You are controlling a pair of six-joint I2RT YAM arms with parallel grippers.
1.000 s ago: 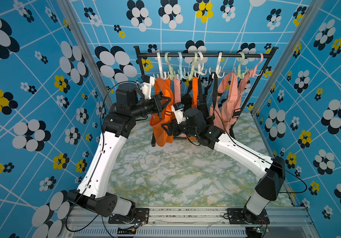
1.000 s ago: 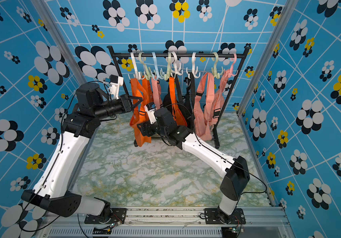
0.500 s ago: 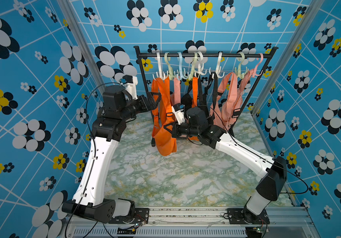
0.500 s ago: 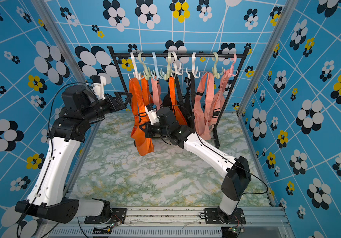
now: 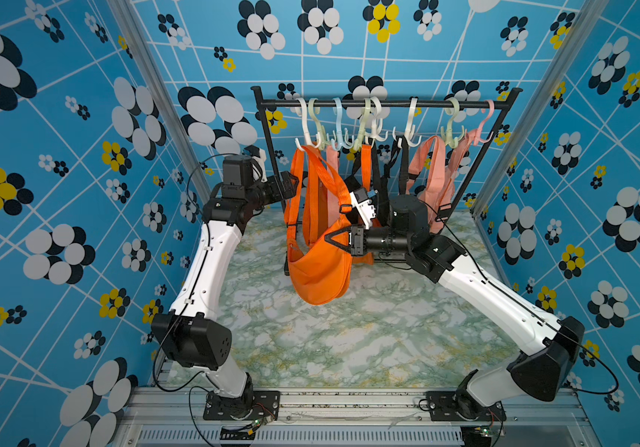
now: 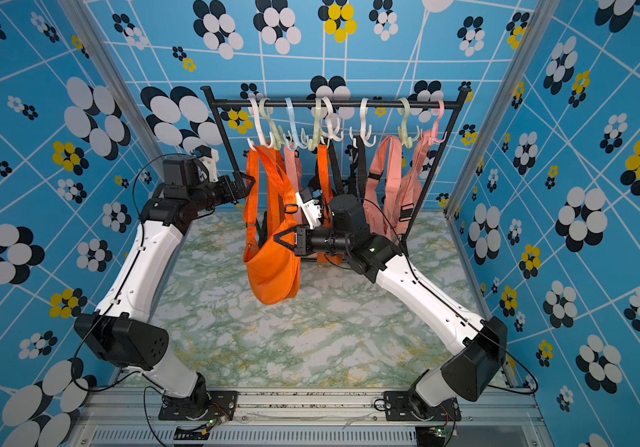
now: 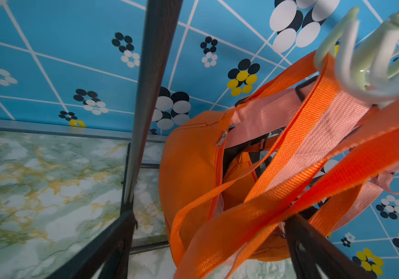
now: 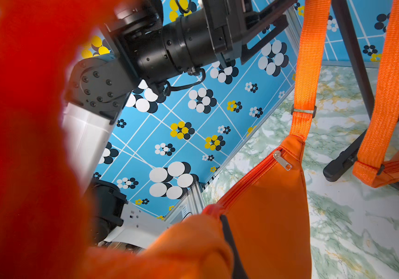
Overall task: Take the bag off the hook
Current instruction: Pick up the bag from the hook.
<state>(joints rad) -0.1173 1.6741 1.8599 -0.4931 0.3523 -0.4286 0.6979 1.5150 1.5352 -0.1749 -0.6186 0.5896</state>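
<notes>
The orange bag (image 5: pixel 320 271) (image 6: pixel 271 273) hangs in front of the rack. Its long strap (image 5: pixel 312 174) runs up to the white hook (image 5: pixel 304 136) (image 6: pixel 255 136) at the rail's left end. My right gripper (image 5: pixel 330 238) (image 6: pixel 278 238) is shut on the bag's upper corner. In the right wrist view the bag (image 8: pixel 268 193) fills the foreground and its fabric hides the fingers. My left gripper (image 5: pixel 291 182) (image 6: pixel 246 180) stands open just left of the strap. In the left wrist view the strap (image 7: pixel 254 217) passes between the spread fingers (image 7: pixel 111 239), untouched, below the hooks (image 7: pixel 362 72).
The black rack (image 5: pixel 384 103) carries several pastel hooks with pink bags (image 5: pixel 432 170), a black bag (image 5: pixel 392 170) and another orange one (image 5: pixel 366 166). Its left post (image 7: pixel 150 96) stands close beside my left gripper. Marble tabletop (image 5: pixel 349 340) lies in front; patterned walls close three sides.
My left gripper let go of the orange strap, opened and drew back to the left. My right gripper closed on the bag's corner, and the bag now hangs farther forward.
</notes>
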